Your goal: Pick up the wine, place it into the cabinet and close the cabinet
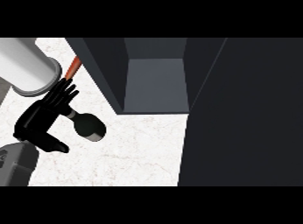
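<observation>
Left robot hand, fingers straight, beside a dark spoon-like utensil on the counter; cabinet open.

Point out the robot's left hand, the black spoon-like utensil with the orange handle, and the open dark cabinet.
Left hand (43, 117), head view: back of the palm.
Black spoon-like utensil with orange handle (89, 125), head view: its rounded bowl.
Open dark grey cabinet (155, 85), head view: inner floor panel.

open cabinet bay unobstructed, dark door walling right, bare counter in front
</observation>
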